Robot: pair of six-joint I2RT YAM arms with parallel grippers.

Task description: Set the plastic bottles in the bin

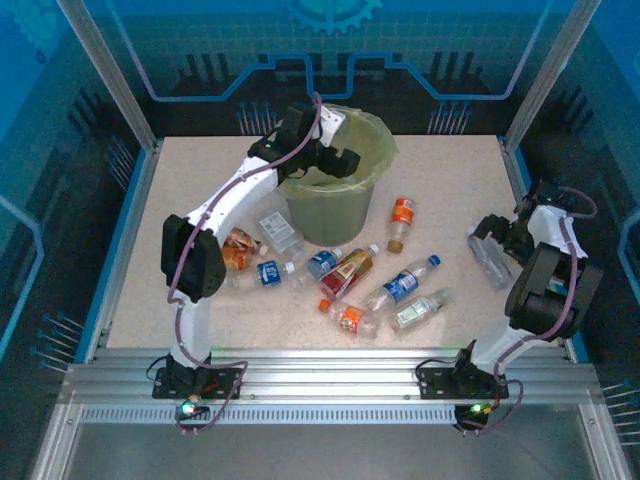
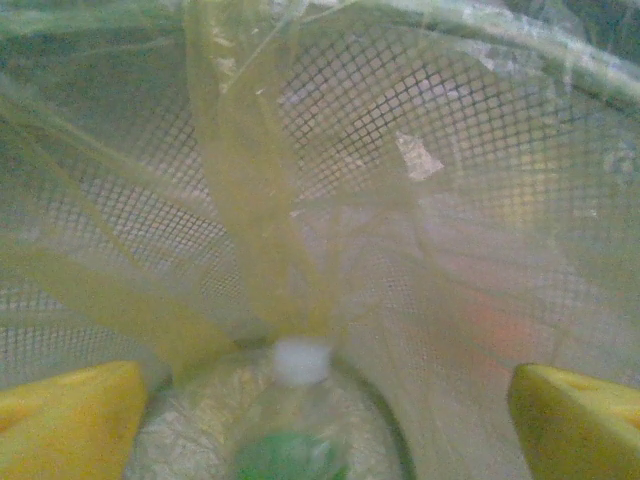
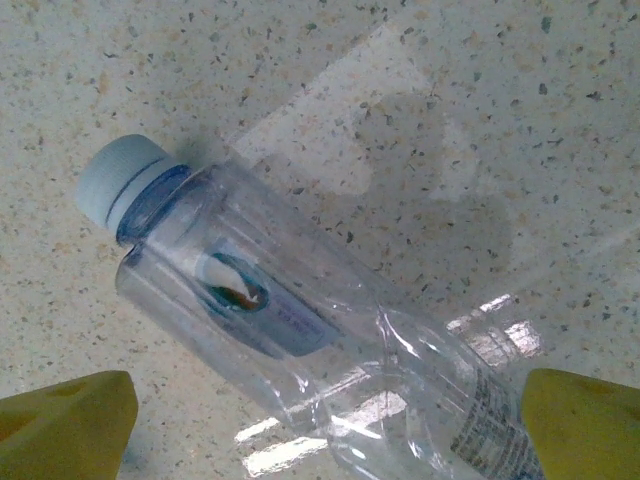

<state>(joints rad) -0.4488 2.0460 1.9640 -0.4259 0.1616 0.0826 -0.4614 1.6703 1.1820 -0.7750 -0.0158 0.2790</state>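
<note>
Left end effector (image 1: 338, 160) wide above the bin (image 1: 345, 215), green-labelled bottle (image 2: 290, 445) loose inside. Right end effector (image 3: 320, 430) wide astride clear bottle (image 3: 260, 300), right of the bin. Likely trouble: snagging the liner (image 2: 250, 200) when withdrawing; squeezing the slick bottle sideways out of grip.

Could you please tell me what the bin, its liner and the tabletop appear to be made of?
Bin: probably rigid olive-green plastic mesh; a fine grid pattern shows through the liner.
Liner: thin translucent yellow-green plastic film, creased into folds.
Tabletop: beige with dark specks, like stone-look laminate or composite; which one is unclear.
</note>
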